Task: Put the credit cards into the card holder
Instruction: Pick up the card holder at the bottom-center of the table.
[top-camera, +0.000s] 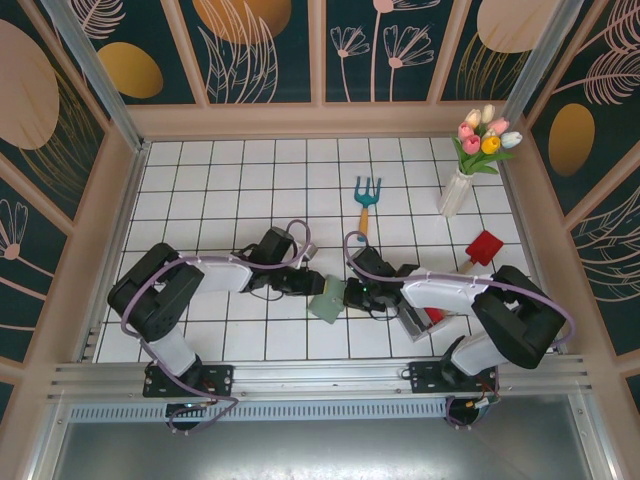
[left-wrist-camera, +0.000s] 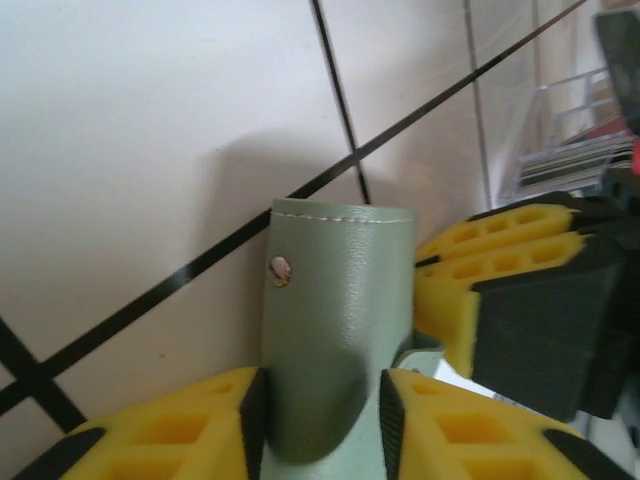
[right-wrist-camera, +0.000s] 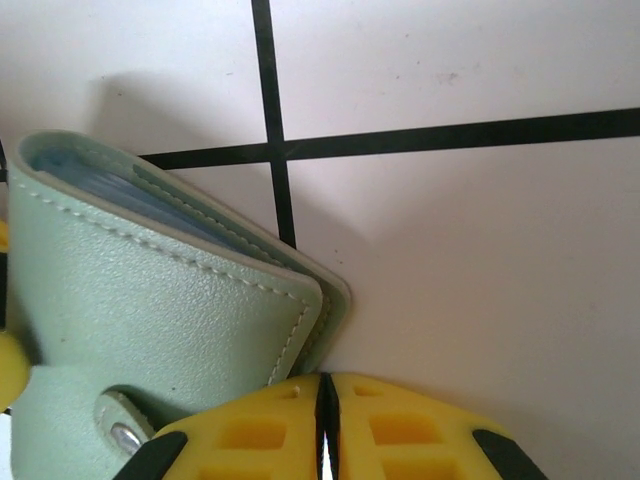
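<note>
near table (top-camera: 250, 190) front, l hand (left-wrist-camera: 322, 410) clamps card holder (left-wrist-camera: 340, 290); r hand (right-wrist-camera: 325, 420) pinched shut just beside it.

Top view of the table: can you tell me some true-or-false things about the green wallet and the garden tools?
1. The left claw pinches the soft sage-green folding wallet. True.
2. The red flat-bladed trowel lies on top of the wallet. False: it lies on the tiles to the right, apart from it.
3. The white vase of tulips stands near the far right corner. True.
4. The right claw holds the teal garden fork. False: the fork lies alone on the tiles; that claw is shut beside the wallet.
</note>
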